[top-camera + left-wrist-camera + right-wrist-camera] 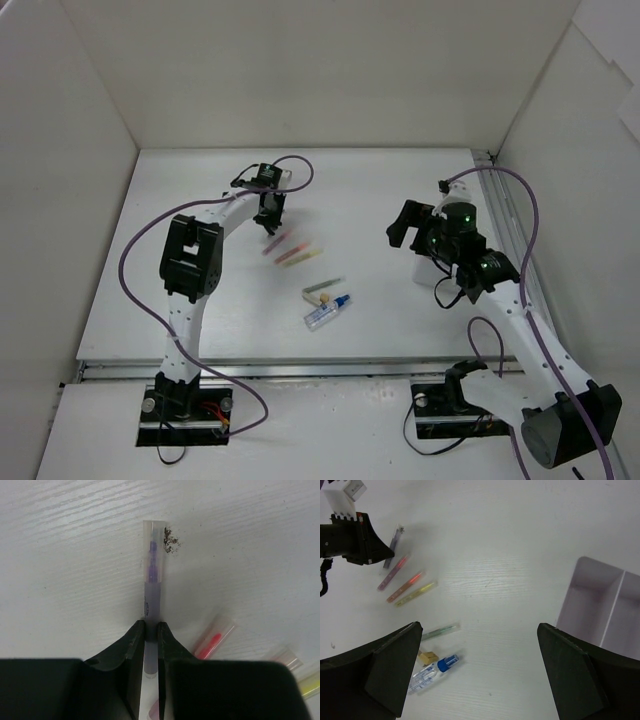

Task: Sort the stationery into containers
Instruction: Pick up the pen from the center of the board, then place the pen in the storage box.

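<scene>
My left gripper [151, 627] is shut on the purple pen [152, 585], which lies on the white table and points away from the jaws. In the top view this gripper [270, 222] is at the upper end of a row of pens: pink [277, 243], orange-red [290, 248], yellow-green [303, 257]. Nearer the front lie a grey pen [323, 285], a small beige piece [322, 297] and a white tube with a blue cap [327, 313]. My right gripper [480, 670] hangs open above the table. The white container [605, 610] with a lilac inside and a divider sits to its right.
A dark smudge [171, 540] marks the table beside the purple pen's tip. White walls enclose the table on the left, back and right. In the top view my right arm [470, 260] covers most of the container.
</scene>
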Robot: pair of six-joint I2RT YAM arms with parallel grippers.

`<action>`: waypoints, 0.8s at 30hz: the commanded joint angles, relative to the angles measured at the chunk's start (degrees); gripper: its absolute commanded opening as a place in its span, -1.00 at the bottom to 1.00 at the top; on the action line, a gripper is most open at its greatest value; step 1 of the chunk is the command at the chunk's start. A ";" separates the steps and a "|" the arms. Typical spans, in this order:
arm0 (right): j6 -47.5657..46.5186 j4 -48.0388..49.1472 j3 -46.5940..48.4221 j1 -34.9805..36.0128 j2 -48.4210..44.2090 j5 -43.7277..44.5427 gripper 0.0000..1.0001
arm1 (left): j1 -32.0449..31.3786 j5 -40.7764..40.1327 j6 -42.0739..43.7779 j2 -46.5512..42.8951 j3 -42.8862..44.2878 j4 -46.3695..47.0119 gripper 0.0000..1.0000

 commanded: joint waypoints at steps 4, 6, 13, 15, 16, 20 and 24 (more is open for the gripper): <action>0.98 7.00 2.41 3.85 3.12 -3.66 0.96 | -0.25 -2.21 1.25 -3.43 4.47 0.17 -1.00; 0.89 7.44 2.68 4.65 4.00 -3.48 0.96 | -0.25 -2.12 2.13 -5.37 5.62 0.34 -1.00; 4.39 18.13 2.16 8.16 8.84 -9.44 0.96 | -0.25 3.49 3.80 -21.97 -6.22 7.54 -1.00; 5.54 21.49 1.37 9.13 8.84 -10.60 0.96 | -0.77 6.04 3.46 -29.35 -13.84 11.94 -1.00; 5.54 24.56 0.49 9.74 8.58 -10.95 0.96 | -1.30 7.79 2.93 -33.90 -16.24 14.21 -1.00; 7.12 34.32 -2.76 11.24 7.70 -11.30 0.96 | -3.05 12.99 0.82 -43.07 -27.75 18.53 -1.00; 8.79 42.86 -4.88 12.82 8.13 -14.03 0.96 | -5.78 18.87 -1.11 -48.44 -33.74 22.05 -1.00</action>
